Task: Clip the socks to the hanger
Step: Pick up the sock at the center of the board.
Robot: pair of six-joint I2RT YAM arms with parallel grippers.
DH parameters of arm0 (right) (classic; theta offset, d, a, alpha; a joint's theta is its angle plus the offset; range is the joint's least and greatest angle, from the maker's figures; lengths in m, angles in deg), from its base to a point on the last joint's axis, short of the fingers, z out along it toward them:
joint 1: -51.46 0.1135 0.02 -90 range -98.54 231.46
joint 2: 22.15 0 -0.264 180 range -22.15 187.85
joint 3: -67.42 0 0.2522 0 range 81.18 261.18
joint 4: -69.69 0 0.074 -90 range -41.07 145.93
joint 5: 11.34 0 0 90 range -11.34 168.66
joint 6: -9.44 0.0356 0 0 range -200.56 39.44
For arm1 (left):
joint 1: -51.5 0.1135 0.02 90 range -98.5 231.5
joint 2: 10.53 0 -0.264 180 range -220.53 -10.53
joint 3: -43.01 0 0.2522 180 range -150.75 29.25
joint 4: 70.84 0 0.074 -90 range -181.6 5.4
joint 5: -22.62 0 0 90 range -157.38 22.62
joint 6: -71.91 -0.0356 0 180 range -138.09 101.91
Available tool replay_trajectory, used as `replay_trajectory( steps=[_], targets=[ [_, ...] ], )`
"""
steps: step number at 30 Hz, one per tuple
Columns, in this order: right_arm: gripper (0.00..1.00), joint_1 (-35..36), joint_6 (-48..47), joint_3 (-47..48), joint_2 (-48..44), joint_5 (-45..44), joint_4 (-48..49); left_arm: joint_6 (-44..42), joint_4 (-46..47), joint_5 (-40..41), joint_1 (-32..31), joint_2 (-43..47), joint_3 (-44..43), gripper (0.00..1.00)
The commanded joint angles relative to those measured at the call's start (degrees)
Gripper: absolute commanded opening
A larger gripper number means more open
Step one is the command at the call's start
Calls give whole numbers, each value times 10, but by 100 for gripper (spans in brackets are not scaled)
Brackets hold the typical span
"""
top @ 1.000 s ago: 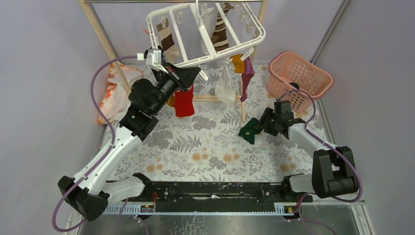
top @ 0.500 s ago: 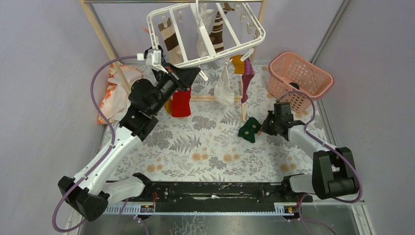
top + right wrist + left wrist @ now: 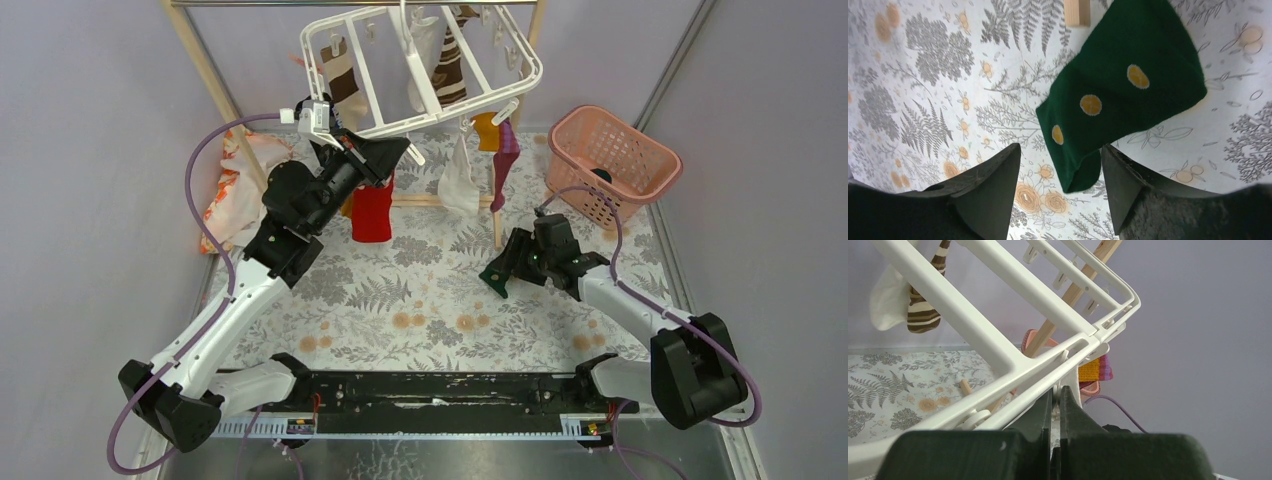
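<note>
Right gripper (image 3: pixel 1060 152) hangs released, jaws astride the near end of the green dotted sock (image 3: pixel 1128 90) on the floral table (image 3: pixel 923 75). The sock's long axis runs off toward 1 o'clock. Left gripper (image 3: pixel 1057 392) is clenched up at the hanger (image 3: pixel 973 319), possibly on a clip.

The left arm (image 3: pixel 235 300) rises from its base at seven o'clock and reaches toward twelve o'clock. The left gripper (image 3: pixel 396 149) points to about one o'clock, its jaws pressed together. The right arm (image 3: pixel 620 298) lies low, running from five o'clock toward ten o'clock. The right gripper (image 3: pixel 507 263) tilts downward, its fingers (image 3: pixel 993 185) spread apart.
</note>
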Motion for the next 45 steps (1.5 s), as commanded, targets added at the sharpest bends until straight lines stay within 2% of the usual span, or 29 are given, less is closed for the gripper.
replay_trajectory(
  steps=[1, 5, 12, 15, 19, 22, 30, 35, 40, 45],
  targets=[
    [66, 16, 17, -18, -4, -22, 9, 2, -4, -33, 1, 4, 9, 0],
    [66, 16, 8, -34, -9, -35, -1, -4, -14, -33, 1, 0, 9, 0],
    [59, 17, 10, -83, -9, -16, 22, 2, -12, -48, 1, -6, 8, 0],
    [47, 17, 9, -91, -4, -14, 31, 0, -11, -44, 1, -2, 12, 0],
    [17, 17, 2, -75, -1, -12, 25, -7, -16, -38, 1, 1, 10, 0],
    [0, 18, -2, -60, -17, -14, 11, -9, -18, -36, 1, 2, 12, 0],
    [0, 17, 5, -28, -110, 1, -30, -8, -16, -35, 2, 3, 13, 0],
    [0, 17, 4, 31, -167, 2, -65, -8, -16, -37, 2, 2, 12, 0],
    [0, 17, -28, 131, -164, -16, -118, -6, -15, -38, 2, 4, 13, 0],
    [0, 16, -38, 158, -149, -18, -124, -6, -15, -38, 2, 6, 14, 0]
  ],
)
